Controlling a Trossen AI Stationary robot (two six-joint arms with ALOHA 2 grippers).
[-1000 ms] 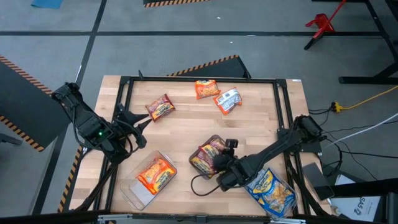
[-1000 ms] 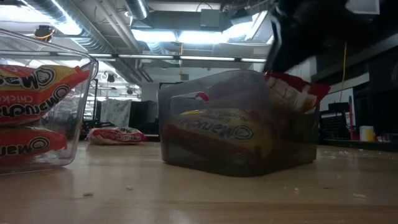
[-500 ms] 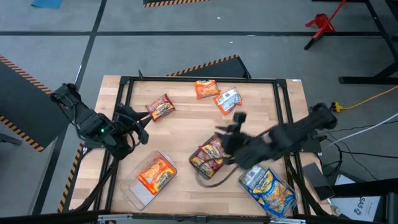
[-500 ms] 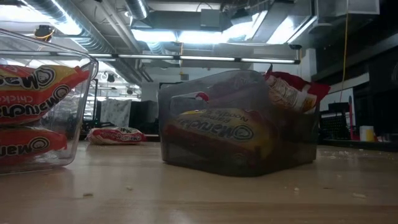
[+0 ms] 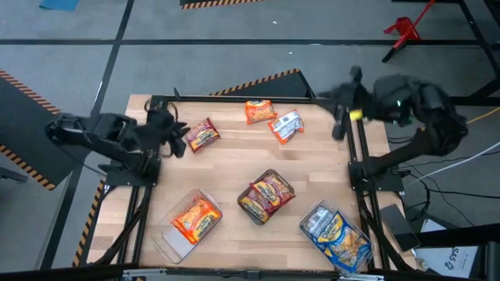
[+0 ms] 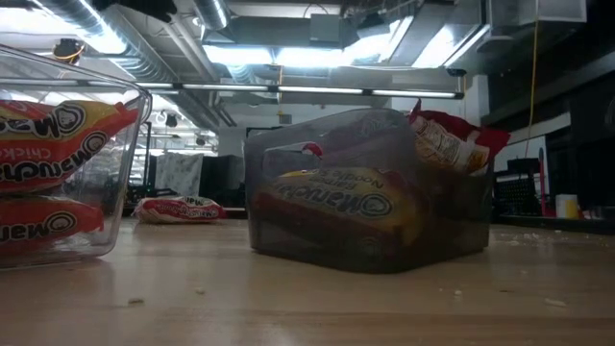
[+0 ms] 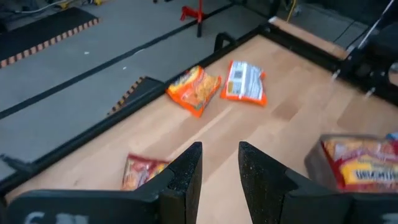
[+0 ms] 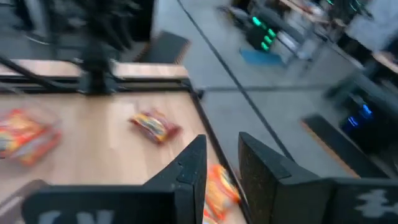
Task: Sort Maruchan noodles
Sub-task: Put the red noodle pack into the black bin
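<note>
Three loose packets: dark red packet (image 5: 202, 134), orange packet (image 5: 259, 111), blue-and-white packet (image 5: 287, 126), all at the table's (image 5: 234, 168) far edge.
Left tool (image 5: 173, 131): released, empty, just beside the dark red packet, nearer arm.
Right tool (image 5: 344, 105): released, empty, at the far right corner.

Three loose noodle packets (image 5: 202, 134), three clear trays (image 5: 161, 236) holding packets

bright ceiling strip lights (image 6: 288, 53) glare white in the low view, leaving the clear plastic tray of dark red noodle packets (image 6: 370, 192) backlit and dim. the right wrist view is smeared with motion blur, and the right arm (image 5: 391, 101) is blurred from above.
</note>
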